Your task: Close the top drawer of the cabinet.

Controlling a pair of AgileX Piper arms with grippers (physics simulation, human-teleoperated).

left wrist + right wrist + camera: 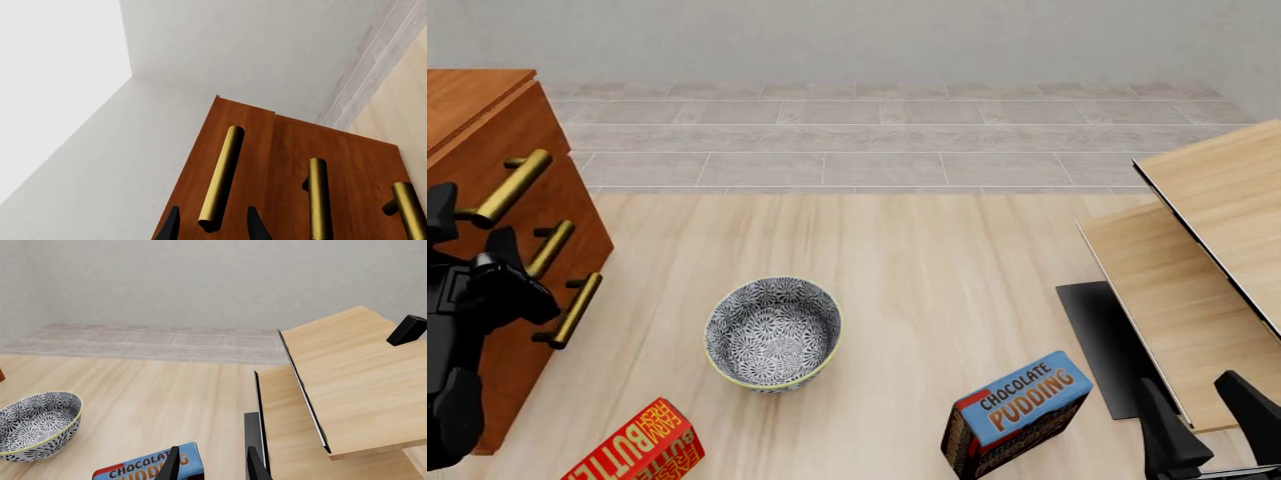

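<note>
Left wrist view, left gripper (212, 222) fingers apart around top drawer (233, 150) brass handle (222, 177), cabinet (494, 130) at table (961, 260) edge, right gripper (212, 465) fingers apart beside pudding box (153, 467).

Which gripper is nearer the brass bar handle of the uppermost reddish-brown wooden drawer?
Left. The left gripper has its fingertips either side of the top drawer's brass bar handle, jaws open. The right gripper sits at the table's opposite side, near the chocolate pudding box.
</note>
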